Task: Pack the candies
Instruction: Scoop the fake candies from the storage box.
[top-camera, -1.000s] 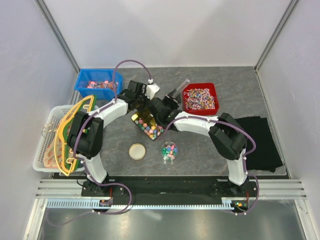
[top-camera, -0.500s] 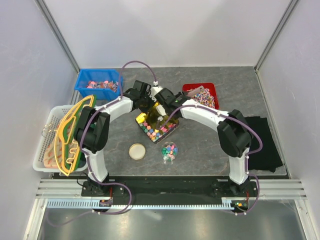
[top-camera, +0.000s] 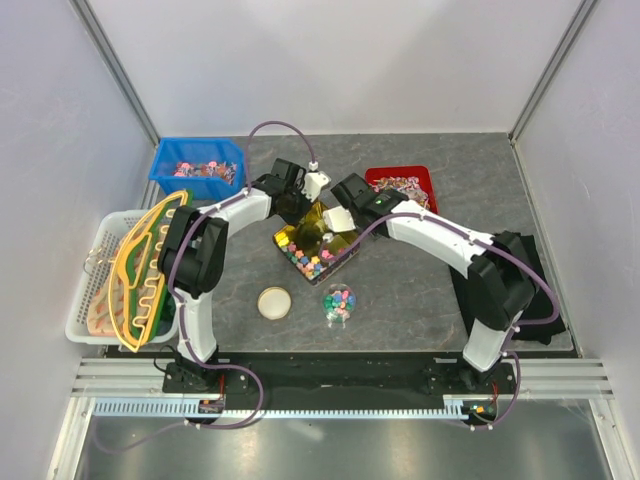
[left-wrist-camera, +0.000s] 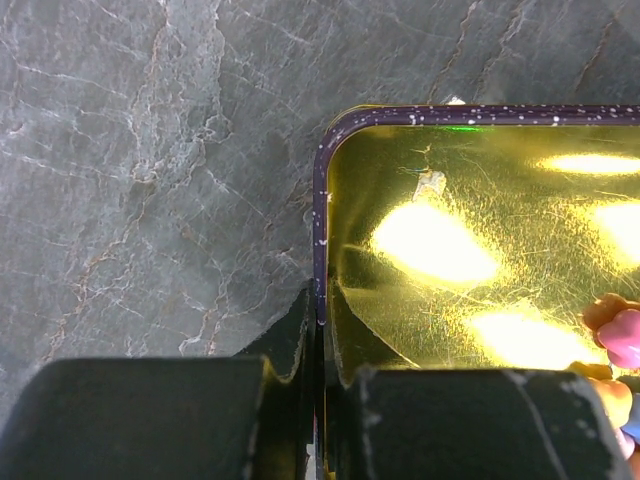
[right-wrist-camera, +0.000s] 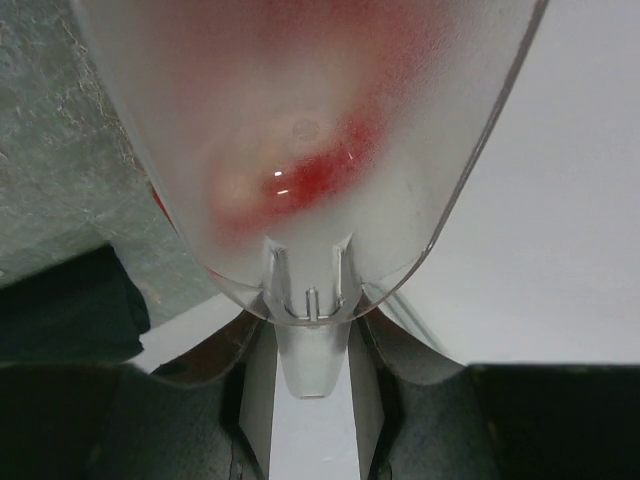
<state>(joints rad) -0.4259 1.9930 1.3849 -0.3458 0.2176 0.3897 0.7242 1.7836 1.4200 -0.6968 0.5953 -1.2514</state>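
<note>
The candies (top-camera: 308, 262) are small mixed-coloured sweets heaped at the near end of a gold tin (top-camera: 318, 232) in mid-table. More of them fill a small clear jar (top-camera: 339, 303). My left gripper (top-camera: 297, 203) is shut on the tin's dark rim (left-wrist-camera: 321, 300) at its far corner; a few candies (left-wrist-camera: 618, 332) show at the right edge of the left wrist view. My right gripper (top-camera: 368, 196) is shut on the handle of a clear plastic scoop (right-wrist-camera: 310, 150), held by the left end of the red bin. Through the scoop I see only a red blur.
The red bin (top-camera: 403, 190) with pink-white wrapped sweets is at the back right, and the blue bin (top-camera: 197, 168) with reddish wrapped sweets at the back left. A round lid (top-camera: 274, 302) lies near the jar. There is a white basket (top-camera: 95, 285) at left and black cloth (top-camera: 525, 280) at right.
My right arm has turned and lowered the scoop by the red bin. The tin has turned and shifted slightly right. My left gripper has kept hold of its rim.
</note>
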